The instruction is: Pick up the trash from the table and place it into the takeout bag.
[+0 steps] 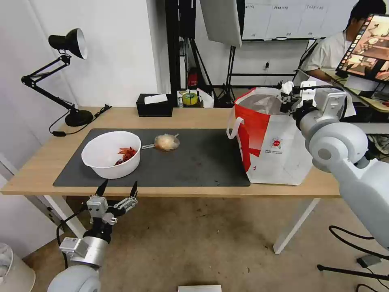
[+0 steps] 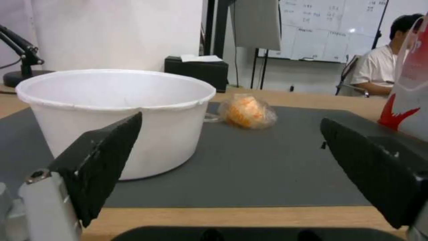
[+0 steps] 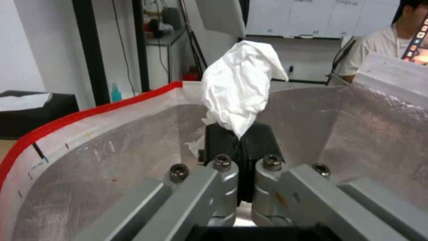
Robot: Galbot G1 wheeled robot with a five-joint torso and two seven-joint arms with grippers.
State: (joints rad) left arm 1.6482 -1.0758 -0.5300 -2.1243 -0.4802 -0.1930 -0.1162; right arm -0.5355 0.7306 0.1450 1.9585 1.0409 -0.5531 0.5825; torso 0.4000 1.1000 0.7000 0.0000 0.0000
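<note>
Nearest the head camera, the left claw (image 1: 117, 189) hangs with fingers spread just off the tabletop's (image 1: 170, 117) front edge, facing the white bowl (image 1: 111, 154) that holds red crayfish shells (image 1: 127, 153). On the dark mat (image 1: 194, 162) beside the bowl lies the bagged bun (image 1: 166, 142). The right claw (image 3: 239, 135) is pinched shut on the crumpled tissue (image 3: 240, 93), poised above the foil-lined mouth of the takeout bag (image 1: 271, 142). The step in hand looks like dropping the tissue; that calls for parting the fingers over the opening.
</note>
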